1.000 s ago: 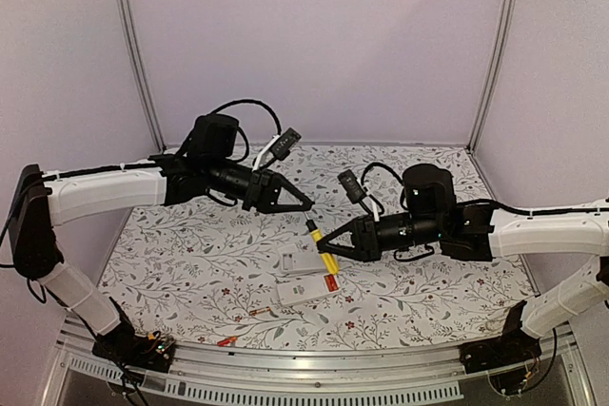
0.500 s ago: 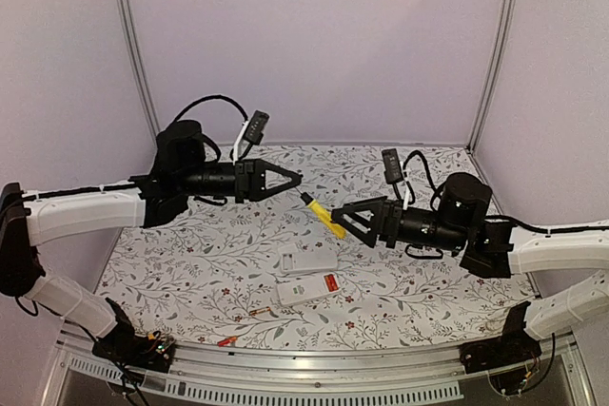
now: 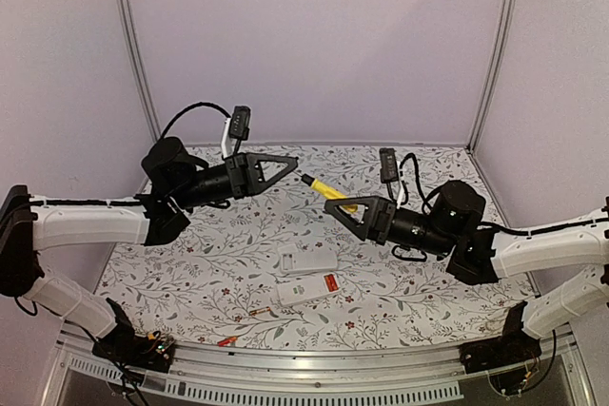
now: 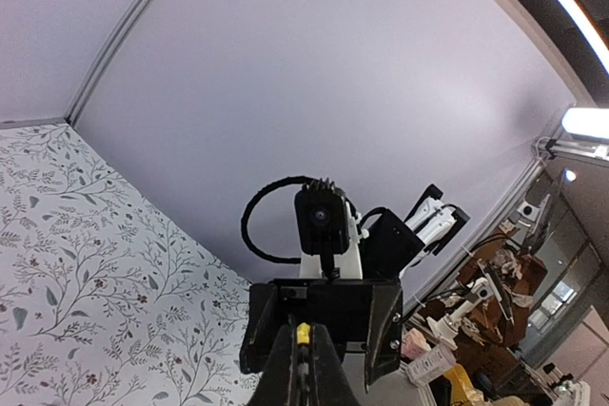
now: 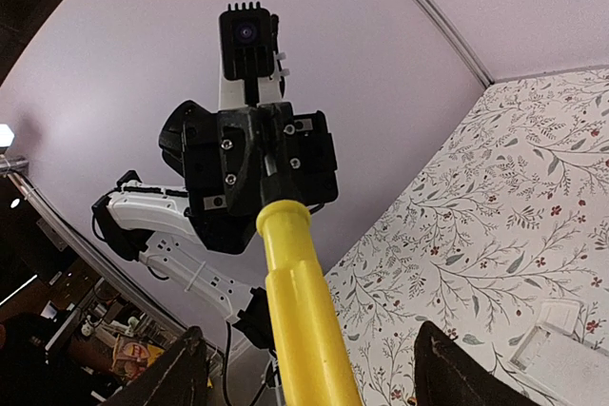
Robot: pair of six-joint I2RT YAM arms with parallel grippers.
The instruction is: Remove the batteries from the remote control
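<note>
The white remote control (image 3: 303, 292) lies on the floral table with a red-orange patch (image 3: 330, 282) at its right end. Its white cover (image 3: 309, 261) lies just behind it. One small red-orange battery (image 3: 259, 312) rests in front of the remote, and another (image 3: 225, 340) lies by the near rail. My left gripper (image 3: 288, 163) (image 4: 303, 332) is raised and shut. My right gripper (image 3: 344, 218) (image 5: 309, 330) faces it with its jaws wide open. The yellow-handled screwdriver (image 3: 331, 192) (image 5: 295, 301) lies between the right fingers, with its tip just short of the left fingertips.
Purple walls close in the back and both sides, with metal posts (image 3: 133, 45) at the corners. A metal rail (image 3: 314, 368) runs along the near table edge. The remote's white parts (image 5: 561, 330) show at the lower right of the right wrist view.
Both arms have lifted and pulled back from the remote. The right jaws, shut on the screwdriver a second ago, now stand open. The screwdriver rose with the right gripper.
</note>
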